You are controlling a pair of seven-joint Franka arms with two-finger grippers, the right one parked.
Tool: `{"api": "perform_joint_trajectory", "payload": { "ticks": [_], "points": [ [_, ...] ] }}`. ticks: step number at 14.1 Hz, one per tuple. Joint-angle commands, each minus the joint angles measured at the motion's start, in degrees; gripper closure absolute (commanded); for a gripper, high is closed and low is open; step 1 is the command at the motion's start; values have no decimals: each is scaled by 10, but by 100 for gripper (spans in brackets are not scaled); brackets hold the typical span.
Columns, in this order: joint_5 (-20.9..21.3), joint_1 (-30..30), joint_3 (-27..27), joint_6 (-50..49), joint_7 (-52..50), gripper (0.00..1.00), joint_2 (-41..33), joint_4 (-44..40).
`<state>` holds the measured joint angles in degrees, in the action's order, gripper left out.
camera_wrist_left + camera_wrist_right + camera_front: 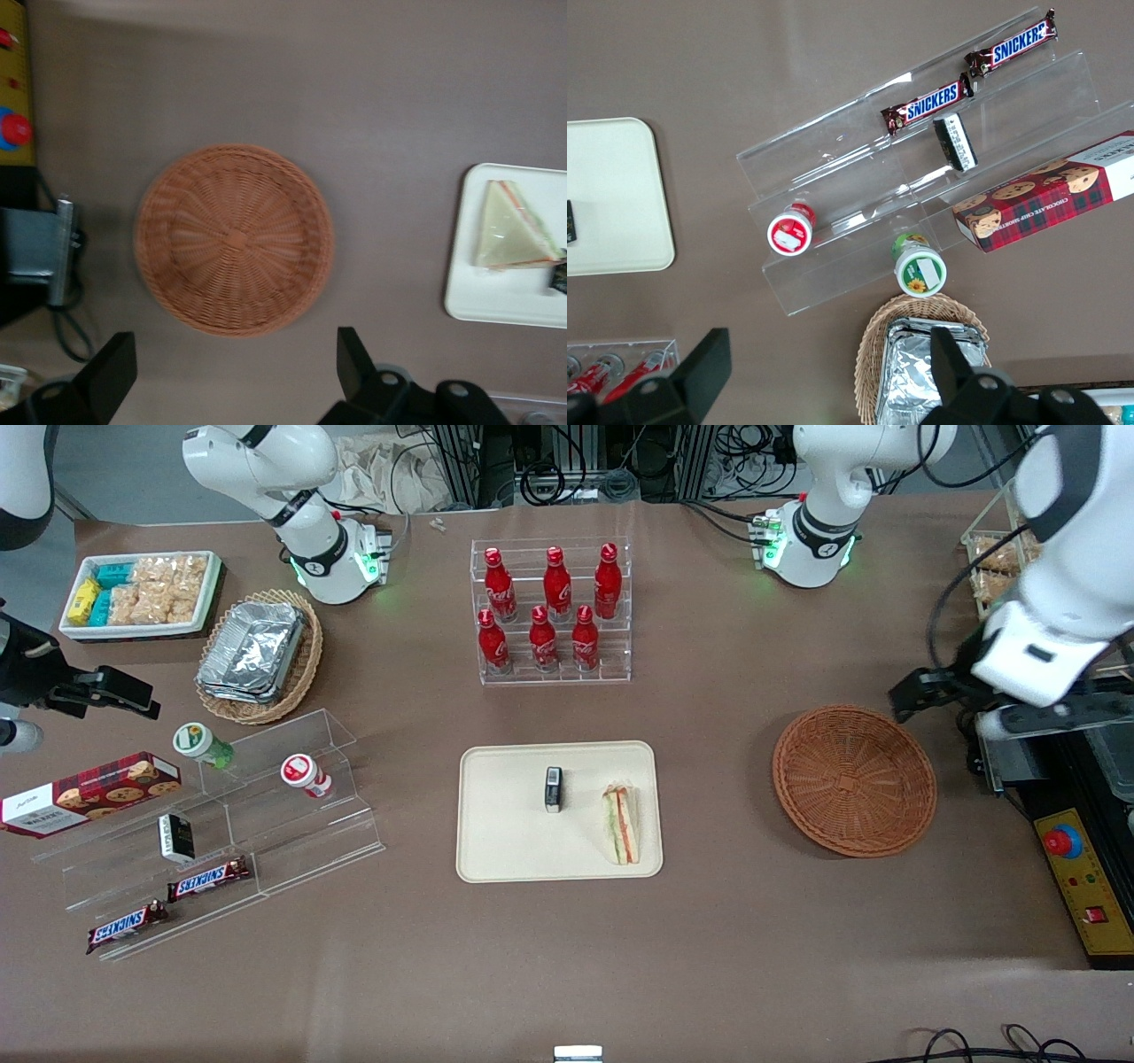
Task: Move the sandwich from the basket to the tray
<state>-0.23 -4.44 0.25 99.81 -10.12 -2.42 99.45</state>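
Task looks basically done: the sandwich [621, 825] already stands on edge on the beige tray [496, 850], close to the tray's edge toward the working arm's end of the table, w/ a small dark packet [553, 789] just beside it nearer the tray's middle, apart from it. The wrist view agrees: the wedge sits inside the tray rim, wrap intact as far as can be told, green and red-orange filling edge showing. The round reddish-brown wicker basket [854, 779] is empty in both the front and left wrist views; nothing in it but weave. It sits well apart from the tray, toward the working arm's end. The left arm's gripper [235, 381] hangs above the table beside the basket, not over the tray; in the front view its black fingers [917, 691] show just off the basket's rim. The fingers are spread wide w/ nothing between them; only bare tabletop and basket rim show through the gap. So grab, carry and release all appear finished; what's left, prob., is only for the arm to clear off to a rest pose. No sign that the sandwich overhangs the rim or needs a nudge, so no correction seems called for.
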Motion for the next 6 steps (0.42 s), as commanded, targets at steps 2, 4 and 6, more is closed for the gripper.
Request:
{"api": "perform_joint_trajectory", "payload": {
  "ticks": [2,4,6],
  "points": [
    [5,72,-10,-10,106,0,-5,-11],
    [9,71,-11,-50,108,0,37,-77],
    [9,71,-12,-95,111,0,75,-136]
  ]
}}
